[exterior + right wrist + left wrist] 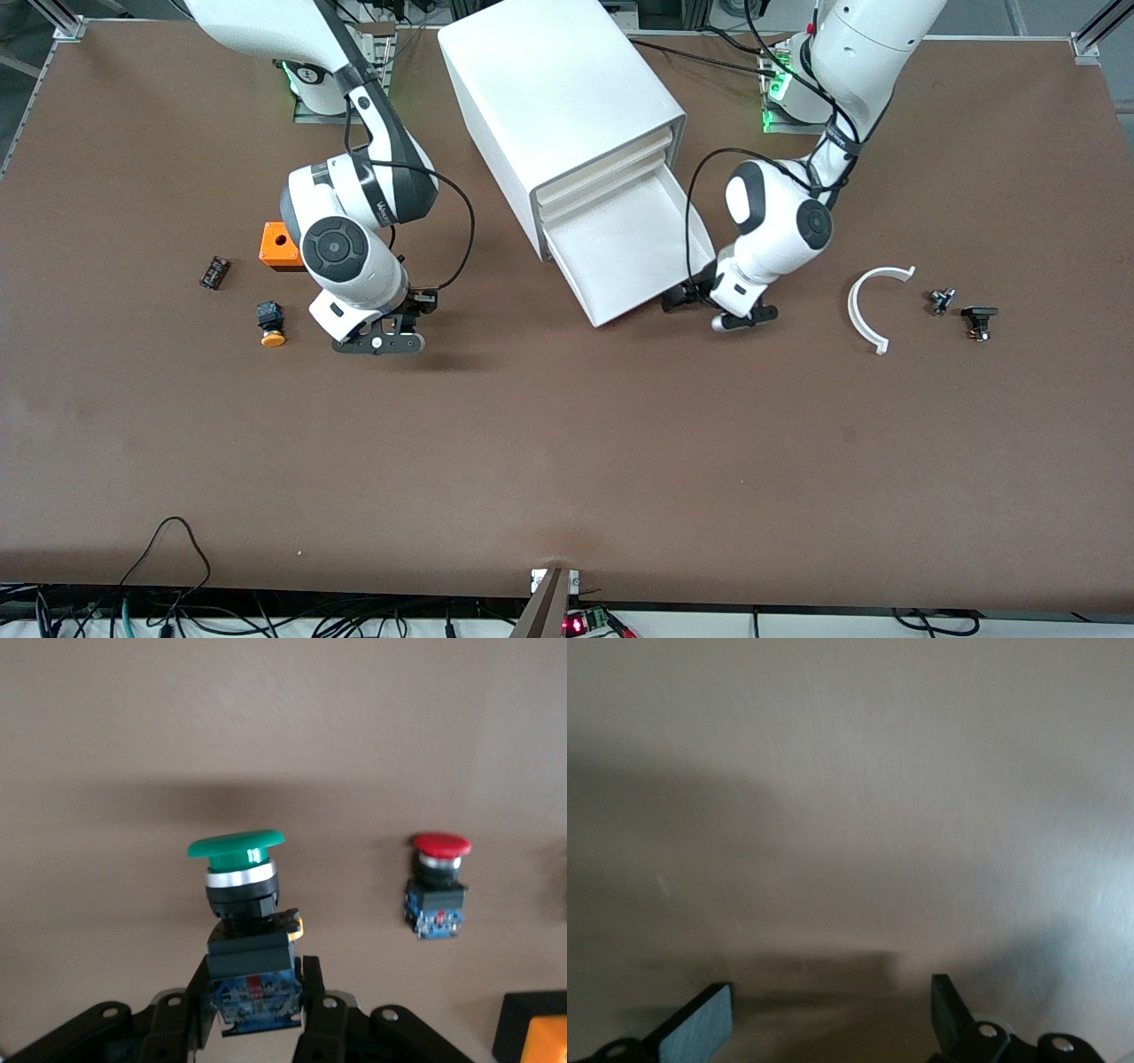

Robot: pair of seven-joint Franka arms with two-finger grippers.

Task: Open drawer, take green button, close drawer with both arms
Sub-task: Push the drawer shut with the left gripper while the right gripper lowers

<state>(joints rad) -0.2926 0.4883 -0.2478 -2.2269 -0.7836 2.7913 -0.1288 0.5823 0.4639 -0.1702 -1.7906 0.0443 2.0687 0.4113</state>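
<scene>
Two grippers (383, 341) (709, 306) flanking open drawer (638, 252), button (239, 904) clamped.

A robotics lab: two white robot arms (354, 177) are bolted at the edge of a wide brown desk (567, 443), aluminium framing (62, 22) stands at its corners, and loose cables (168, 567) and electronics hang along its front edge.

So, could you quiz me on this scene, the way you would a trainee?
1. True or false: the drawer is shut.
2. Which one holds the green button? A: left tool. B: right tool.
3. Fill in: the left tool, by the drawer's front corner, is ___ (open or shut).
Key: 1 false; 2 B; 3 open.
</scene>
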